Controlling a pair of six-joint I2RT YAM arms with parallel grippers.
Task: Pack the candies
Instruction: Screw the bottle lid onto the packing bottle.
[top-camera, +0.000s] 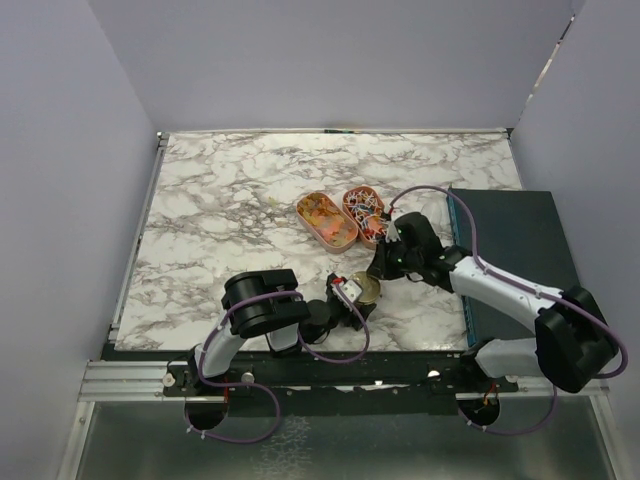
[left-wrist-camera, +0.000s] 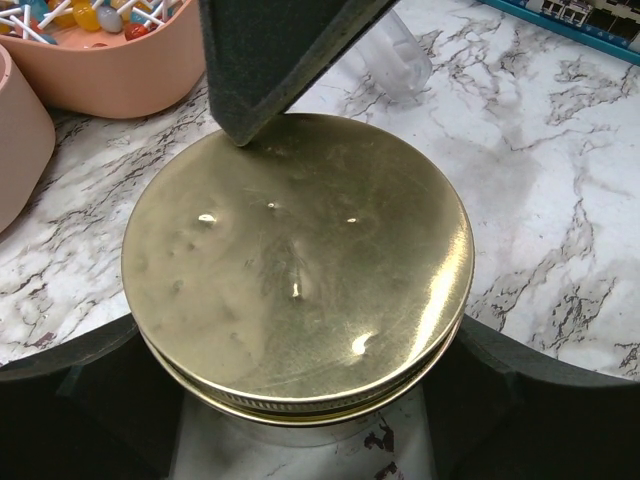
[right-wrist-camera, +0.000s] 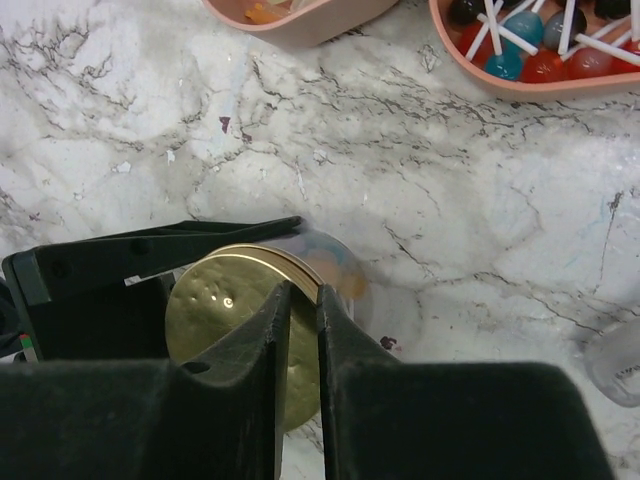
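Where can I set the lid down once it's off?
Most room: the bare marble left of the orange-candy tray, out to the table's left edge; also the far strip behind both trays. Crowded: between the lollipop tray and the lidded jar, where the left tool and right tool meet. The dark panel covers the right side.
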